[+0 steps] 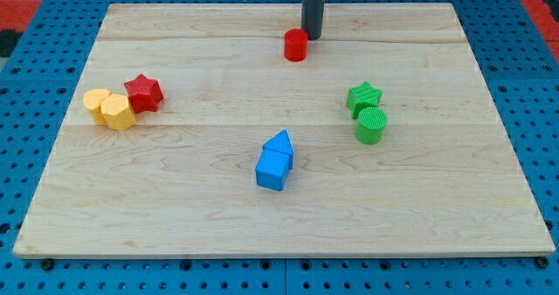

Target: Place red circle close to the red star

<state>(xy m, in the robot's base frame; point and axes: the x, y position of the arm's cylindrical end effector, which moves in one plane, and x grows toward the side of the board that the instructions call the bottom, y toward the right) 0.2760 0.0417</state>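
Note:
The red circle (296, 44), a short red cylinder, stands near the view's top centre of the wooden board (437, 208). My tip (312, 37) is right beside it on its upper right, touching or nearly touching it. The red star (143, 92) lies far off at the view's left, against two yellow blocks.
Two yellow blocks (109, 108) sit at the left, touching the red star. A green star (364, 97) and a green cylinder (370, 125) sit at the right. Two blue blocks (276, 161) lie at the lower centre. Blue pegboard surrounds the board.

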